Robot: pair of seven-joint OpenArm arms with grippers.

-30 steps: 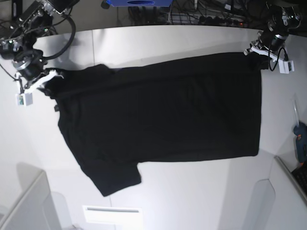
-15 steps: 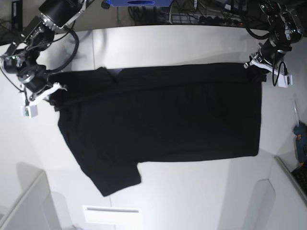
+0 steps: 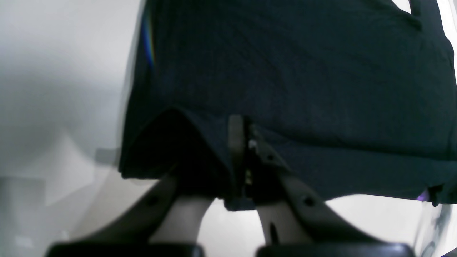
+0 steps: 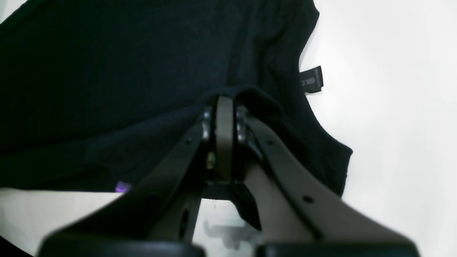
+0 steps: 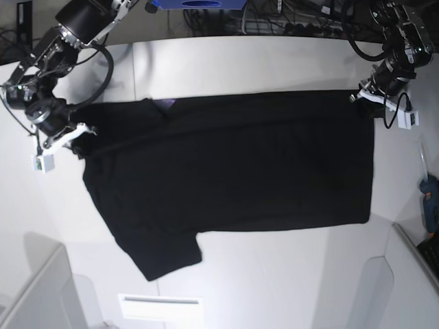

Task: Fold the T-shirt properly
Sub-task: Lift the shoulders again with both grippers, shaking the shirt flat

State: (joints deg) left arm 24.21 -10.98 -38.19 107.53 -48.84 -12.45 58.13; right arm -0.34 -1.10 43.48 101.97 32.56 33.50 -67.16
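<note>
The black T-shirt [image 5: 233, 164] lies spread on the white table [image 5: 274, 274], plain side up, with one sleeve toward the front left. My left gripper [image 5: 367, 98] is shut on the far hem corner, seen close in the left wrist view [image 3: 241, 142]. My right gripper [image 5: 74, 133] is shut on the cloth beside the collar, seen in the right wrist view [image 4: 224, 117]. The neck tag [image 4: 311, 80] sticks out to the right of it. The far edge is raised and doubled over. A bit of purple print [image 5: 167, 103] shows under it.
A blue-handled tool [image 5: 431, 205] lies at the table's right edge. A blue box [image 5: 199, 4] and cables [image 5: 288, 24] sit behind the table. Grey panels stand at the front left [image 5: 38, 295] and front right [image 5: 411, 274]. A white slot plate [image 5: 160, 306] lies at the front.
Both grippers have moved toward the front of the table, pulling the shirt's far edge with them. The near part of the shirt has not moved.
</note>
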